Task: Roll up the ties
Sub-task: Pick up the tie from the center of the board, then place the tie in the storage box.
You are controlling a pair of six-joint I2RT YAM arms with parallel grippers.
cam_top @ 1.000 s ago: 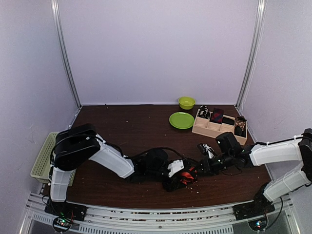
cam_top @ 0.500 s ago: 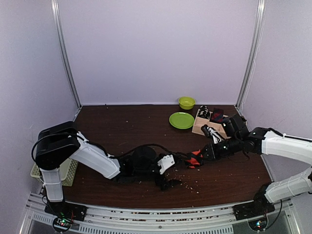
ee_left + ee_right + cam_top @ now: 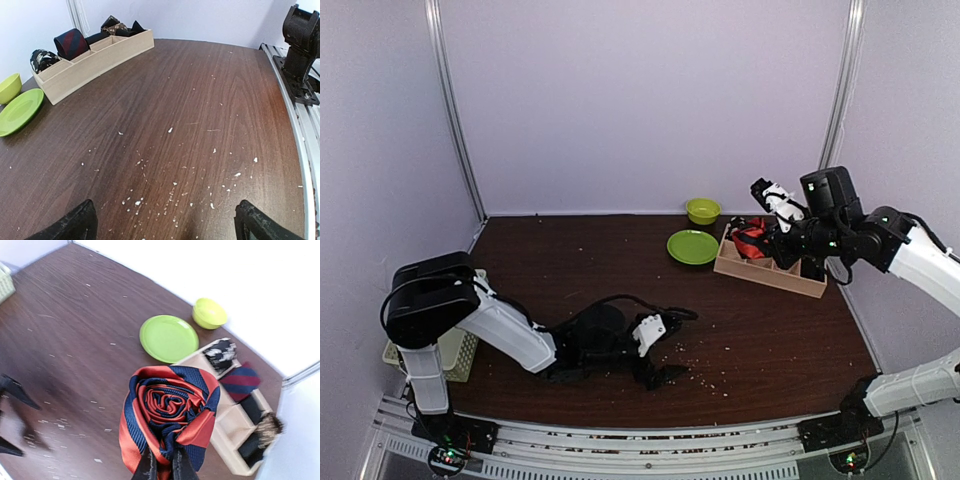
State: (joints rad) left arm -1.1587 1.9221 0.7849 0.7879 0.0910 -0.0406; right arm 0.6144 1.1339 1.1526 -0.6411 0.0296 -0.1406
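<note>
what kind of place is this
Probably a robot lab cell: plain pale walls box in a dark table, a metal rail runs along its near edge, and the right claw holds a rolled tie.

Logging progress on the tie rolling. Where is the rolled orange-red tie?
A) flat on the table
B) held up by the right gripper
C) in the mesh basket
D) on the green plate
B: the right gripper is shut on the rolled tie, off the table near the wooden box.

The left fingers (image 3: 75, 226) are cut by the lower picture edge; only two dark tips show, far apart. The right fingers (image 3: 148, 466) are cropped likewise just beneath the rolled tie (image 3: 167, 412), which hides part of the wooden organiser (image 3: 232, 432) beyond them.
</note>
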